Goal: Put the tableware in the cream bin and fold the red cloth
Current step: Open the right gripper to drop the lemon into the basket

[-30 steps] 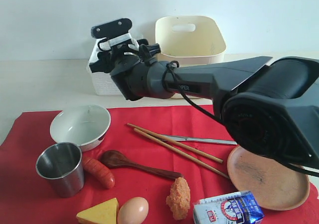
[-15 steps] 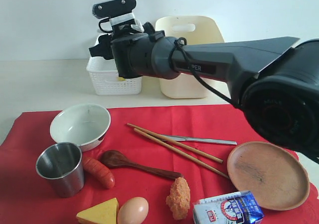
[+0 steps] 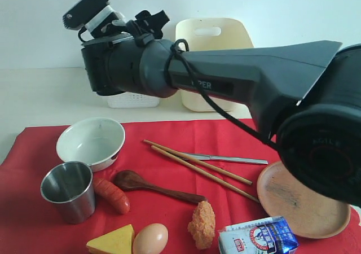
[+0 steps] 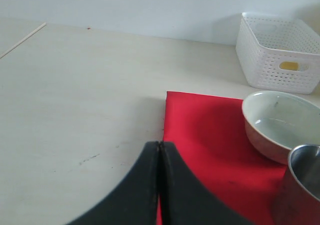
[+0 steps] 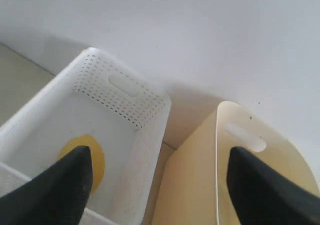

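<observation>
Two bins: smooth cream bin (image 3: 217,45) beside perforated white basket (image 4: 260,70), behind the red cloth (image 3: 169,138).
My left gripper (image 4: 159,147) pinched shut by cloth edge, right gripper (image 5: 160,155) spread wide, empty; round bowl (image 3: 90,141), steel cup (image 3: 66,192) on cloth; only wrist views show yellow lump (image 4: 289,65) in basket.

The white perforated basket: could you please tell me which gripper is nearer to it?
Right. The right gripper hangs open above the basket; the left gripper, shut, is held up above the red cloth edge, with the white bowl in between.
</observation>
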You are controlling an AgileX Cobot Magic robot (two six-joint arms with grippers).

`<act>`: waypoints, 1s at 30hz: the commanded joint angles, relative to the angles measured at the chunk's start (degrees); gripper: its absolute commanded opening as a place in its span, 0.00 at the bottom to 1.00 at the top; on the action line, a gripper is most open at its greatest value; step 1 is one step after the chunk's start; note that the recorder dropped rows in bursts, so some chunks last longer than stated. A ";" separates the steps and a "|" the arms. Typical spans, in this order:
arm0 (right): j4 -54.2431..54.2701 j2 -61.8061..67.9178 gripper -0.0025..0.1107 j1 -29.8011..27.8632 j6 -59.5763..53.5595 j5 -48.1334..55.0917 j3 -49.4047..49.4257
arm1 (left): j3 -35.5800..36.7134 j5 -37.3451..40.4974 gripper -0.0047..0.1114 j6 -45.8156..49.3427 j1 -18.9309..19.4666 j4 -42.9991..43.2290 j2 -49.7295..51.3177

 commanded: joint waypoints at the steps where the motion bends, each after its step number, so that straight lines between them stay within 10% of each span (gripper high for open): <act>1: -0.02 -0.68 0.65 2.43 -3.40 -2.30 -0.40 | 0.21 -0.58 0.05 0.02 0.13 -0.07 -0.27; 24: -1.17 -0.77 0.62 5.06 -3.47 -8.49 -0.40 | 0.21 -0.58 0.05 0.02 0.13 -0.07 -0.27; 30: -9.87 -0.41 0.25 5.06 -3.47 -16.12 -0.40 | 0.21 -0.58 0.05 0.02 0.13 -0.07 -0.27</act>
